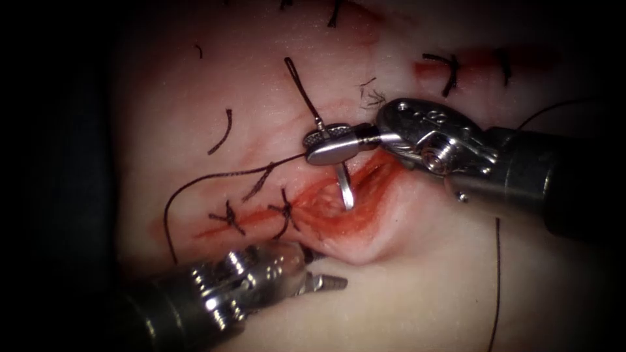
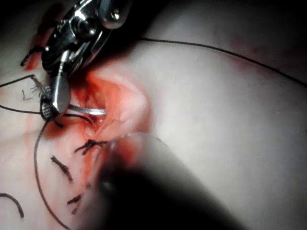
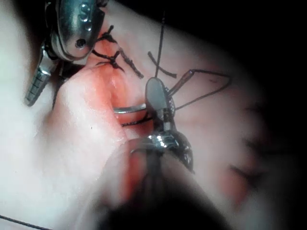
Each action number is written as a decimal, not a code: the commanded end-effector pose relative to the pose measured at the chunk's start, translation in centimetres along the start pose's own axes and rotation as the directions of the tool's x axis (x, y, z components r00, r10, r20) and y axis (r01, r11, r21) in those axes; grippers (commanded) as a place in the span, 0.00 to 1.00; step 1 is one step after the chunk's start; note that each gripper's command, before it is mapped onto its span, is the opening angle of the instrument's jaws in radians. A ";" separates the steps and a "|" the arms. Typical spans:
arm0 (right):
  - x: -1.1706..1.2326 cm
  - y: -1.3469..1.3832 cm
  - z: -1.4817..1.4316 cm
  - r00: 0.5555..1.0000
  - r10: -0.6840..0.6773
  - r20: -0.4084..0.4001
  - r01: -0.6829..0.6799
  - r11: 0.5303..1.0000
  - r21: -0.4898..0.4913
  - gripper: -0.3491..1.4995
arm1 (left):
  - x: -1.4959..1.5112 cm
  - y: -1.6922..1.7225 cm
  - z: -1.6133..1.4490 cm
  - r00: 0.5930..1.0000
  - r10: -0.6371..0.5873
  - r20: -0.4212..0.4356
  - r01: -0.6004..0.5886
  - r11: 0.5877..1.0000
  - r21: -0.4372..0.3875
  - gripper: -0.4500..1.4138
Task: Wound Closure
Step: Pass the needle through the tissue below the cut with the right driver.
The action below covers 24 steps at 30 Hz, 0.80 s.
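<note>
Right tool [image 1: 329,146], jaws clamped on the needle [image 1: 345,189] near its trailing end, tip over the open cut [image 1: 339,208], seemingly aimed there; left tool [image 1: 313,274], jaws parted, pressing the tissue [image 1: 424,293] at the cut's near edge, seemingly to expose it; thread [image 1: 215,179] trailing left.
</note>
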<state>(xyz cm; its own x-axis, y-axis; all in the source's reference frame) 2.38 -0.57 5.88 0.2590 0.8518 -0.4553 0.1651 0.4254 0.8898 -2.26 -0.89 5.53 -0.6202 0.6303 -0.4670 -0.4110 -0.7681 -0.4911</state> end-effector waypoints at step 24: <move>-0.20 -0.07 0.10 0.990 0.113 -0.081 -0.121 0.989 -0.089 0.00 | 0.06 0.02 0.03 1.000 -0.009 0.005 0.009 1.000 0.000 0.38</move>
<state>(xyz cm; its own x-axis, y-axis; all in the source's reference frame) 2.34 -0.87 5.87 0.2309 0.9107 -0.3426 0.0628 0.3374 0.9393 -2.27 -0.91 5.47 -0.6204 0.6377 -0.4565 -0.4168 -0.7612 -0.4969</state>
